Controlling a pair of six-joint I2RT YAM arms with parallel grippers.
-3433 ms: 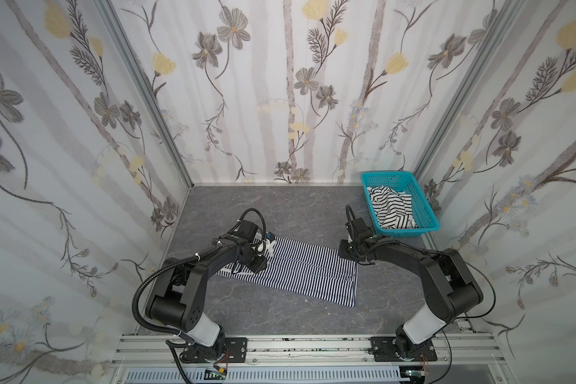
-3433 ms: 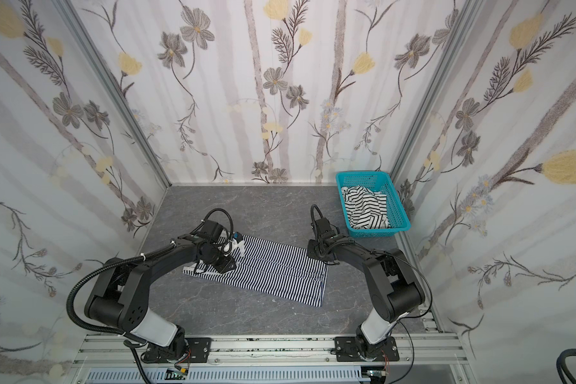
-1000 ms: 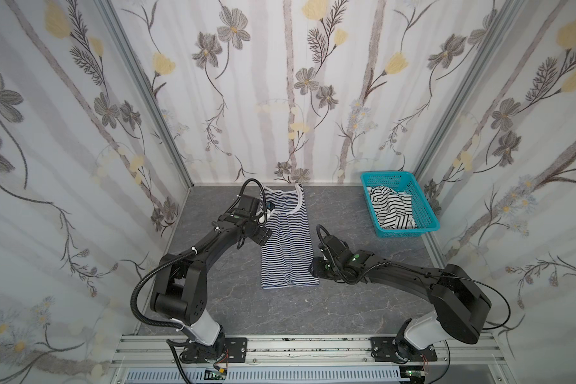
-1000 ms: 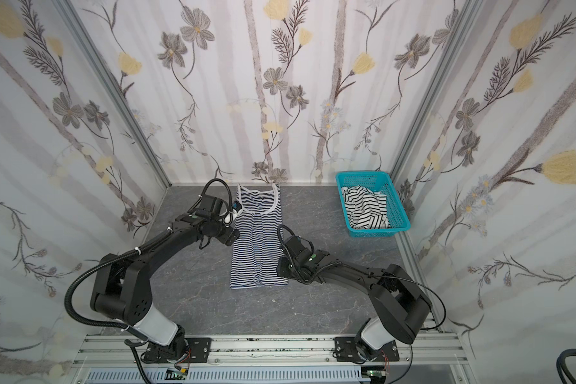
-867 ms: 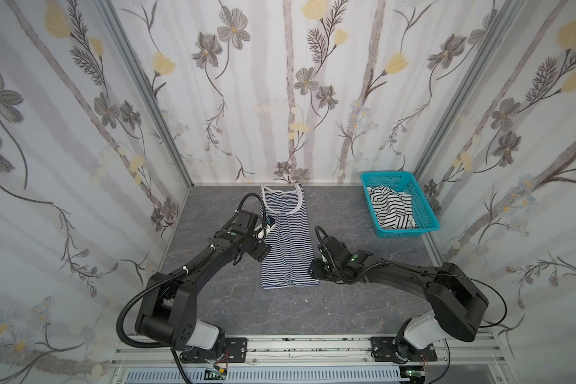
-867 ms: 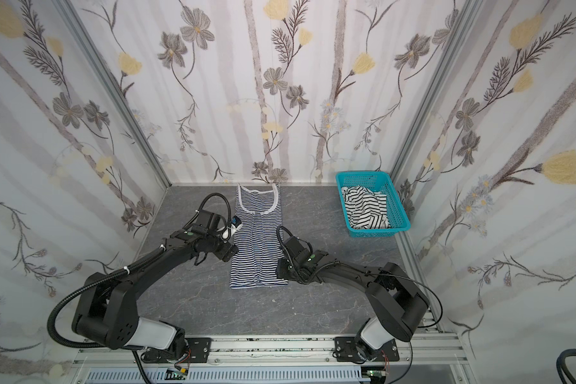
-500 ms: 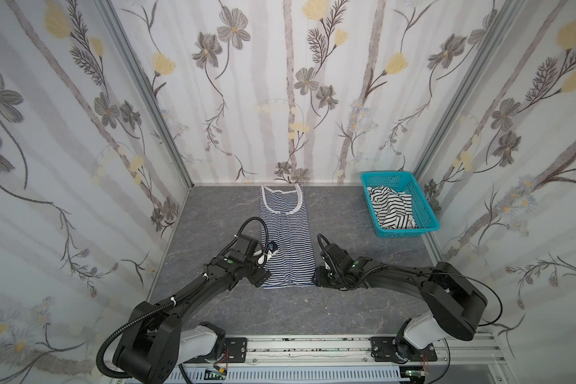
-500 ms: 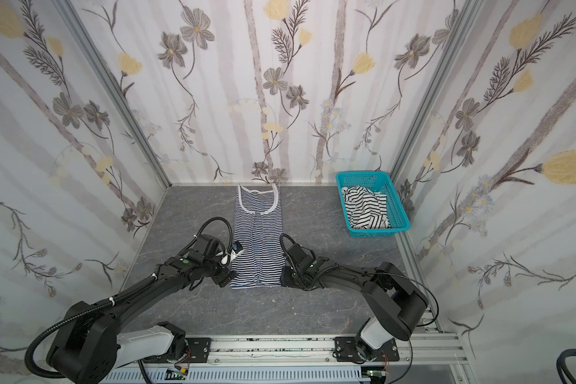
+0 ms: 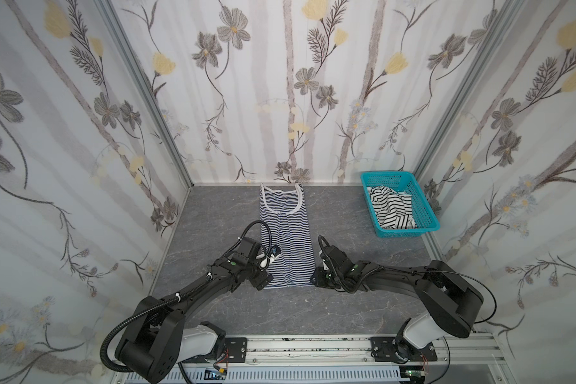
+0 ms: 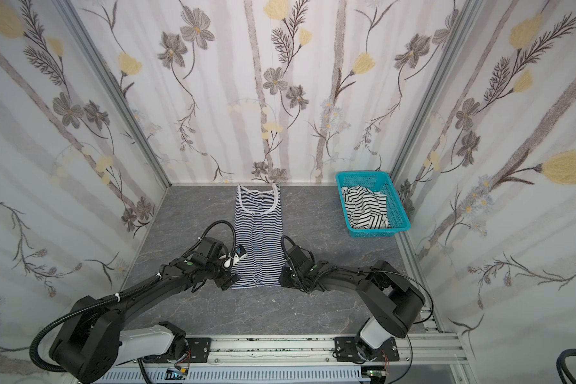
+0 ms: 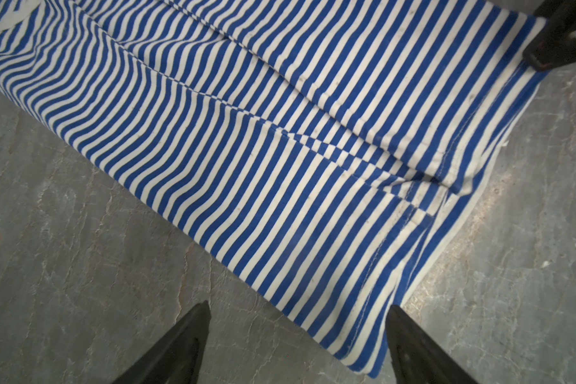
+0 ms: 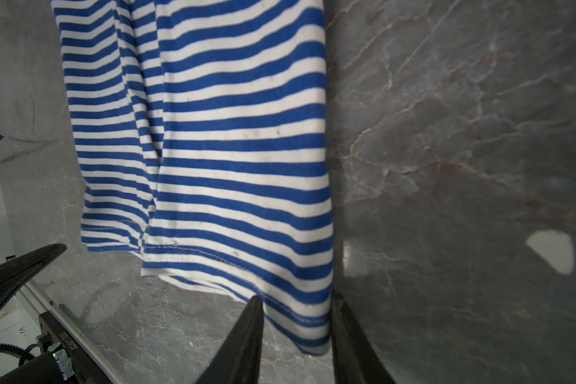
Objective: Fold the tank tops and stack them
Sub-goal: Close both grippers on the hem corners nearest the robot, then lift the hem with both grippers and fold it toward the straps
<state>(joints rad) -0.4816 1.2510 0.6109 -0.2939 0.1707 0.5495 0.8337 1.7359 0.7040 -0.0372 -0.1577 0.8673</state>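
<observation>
The navy-and-white striped tank top (image 9: 286, 239) (image 10: 260, 242) lies flat and folded narrow on the grey table, white-trimmed neckline at the back wall and hem toward the front. My left gripper (image 9: 267, 283) (image 11: 300, 332) stands open at the hem's left corner, which lies between its fingertips. My right gripper (image 9: 315, 282) (image 12: 296, 319) sits at the hem's right corner with its jaws narrowed and a gap still between them; the corner lies flat in that gap. The black-and-white striped tank top (image 9: 391, 207) (image 10: 364, 207) lies crumpled in the basket.
The teal basket (image 9: 409, 231) (image 10: 379, 232) stands at the back right by the wall. Flowered walls close in the table on three sides. A metal rail (image 9: 313, 345) runs along the front edge. Bare grey table (image 9: 213, 216) lies on both sides of the top.
The navy top went from lying crosswise to lengthwise. In the last second my left gripper came from the top's left side forward to the hem. My right gripper's jaws narrowed around the hem's right corner.
</observation>
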